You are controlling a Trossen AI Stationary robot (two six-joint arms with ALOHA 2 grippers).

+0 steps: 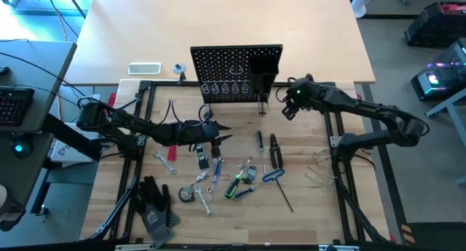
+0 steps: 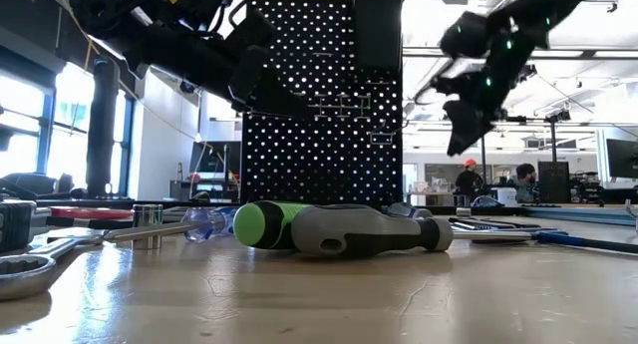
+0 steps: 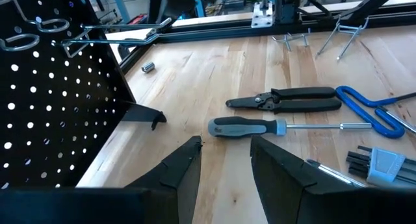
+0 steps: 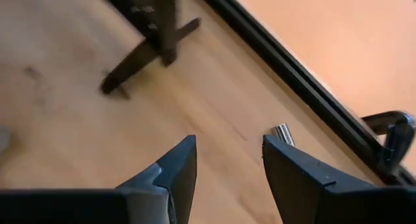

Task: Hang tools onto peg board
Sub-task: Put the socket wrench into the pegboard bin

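from above you see the peg board [image 1: 237, 73] standing upright at the far edge of the wooden table [image 1: 306, 214], its wire rings along the lower rows and a black box bin [image 1: 263, 65] on its right side, with the tools spread on the wood in front of it. the left gripper [image 1: 222, 133] sits low just in front of the peg board's left half, and the right gripper [image 1: 289, 109] hangs just off the board's right edge, near its foot. only the left wrist view lets you judge that gripper: its two fingers [image 3: 185, 169] stand apart with bare wood between them, holding nothing, and past them lie a grey-handled screwdriver [image 3: 250, 126], black pliers [image 3: 292, 99] and a blue-handled hex key [image 3: 370, 107], with the board's perforated face [image 3: 52, 113] close alongside. the right wrist view shows what no other view does: its own fingers [image 4: 169, 172] parted and empty over the wood, a small silver socket [image 4: 283, 133] lying beside the black frame rail [image 4: 292, 74], and the board's foot [image 4: 140, 58] just beyond. the low view gives you the green-and-grey screwdriver [image 2: 339, 227] lying across the foreground in front of the board [image 2: 319, 115], a silver wrench [image 2: 30, 264] to its side, and people far off in the room behind. the overhead view alone shows the black gloves [image 1: 154, 204] at the near left of the tool pile and a white flat device [image 1: 144, 68] to the left of the board. no brand, label or writing can be read on anything.
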